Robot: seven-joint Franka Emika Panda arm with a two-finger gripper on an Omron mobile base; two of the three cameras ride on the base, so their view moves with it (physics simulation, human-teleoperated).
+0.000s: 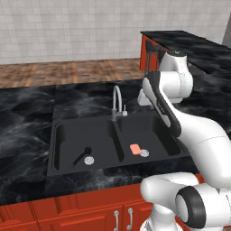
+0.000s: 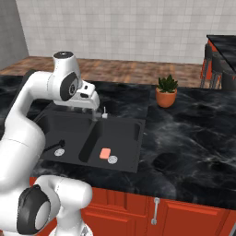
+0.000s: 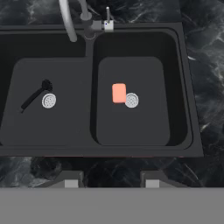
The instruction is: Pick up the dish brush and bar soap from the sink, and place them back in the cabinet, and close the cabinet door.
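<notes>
While the fingers (image 3: 112,183) hang high over the sink (image 3: 188,87), parted and holding nothing, both things still lie in it. Left of the sink's central divider, the dish brush (image 3: 35,95) rests flat on the basin floor, its bristly head beside a round silver drain (image 3: 49,101). Right of the divider, the bar soap (image 3: 119,93) lies flat, touching or nearly touching the other drain (image 3: 131,100). I judge the brush light and stiff, best pinched across its thin handle near the middle. The soap looks hard but probably slippery, so grip it across its short sides. Around the sink spreads a glossy black marbled tabletop (image 1: 27,113), with a potted plant (image 2: 166,91) beyond the sink's right edge, pale tiled walls and wood flooring.
</notes>
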